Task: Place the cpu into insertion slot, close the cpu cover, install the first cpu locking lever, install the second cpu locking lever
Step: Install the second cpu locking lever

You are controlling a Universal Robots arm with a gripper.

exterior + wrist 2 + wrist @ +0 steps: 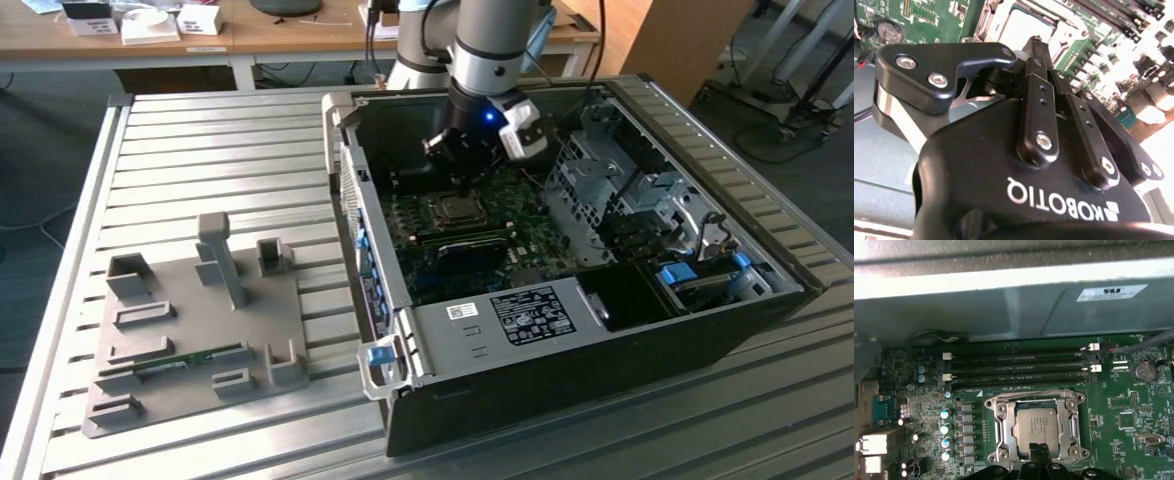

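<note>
Tool (1040, 450) tips together over cpu (1040, 426) — memory slots (1019, 367) (black) beside

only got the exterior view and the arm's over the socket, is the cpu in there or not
Observer: Yes. In the first wrist view the cpu lies flat and square on the green board.
Operator: cover down on it?
Observer: It looks down. The cover frames the cpu, and the chip's silvery top shows through its window.
Operator: gripper holding anything?
Observer: No. In the first wrist view the gripper has its fingers together with nothing between them, and the tips are at the cpu's edge.
</note>
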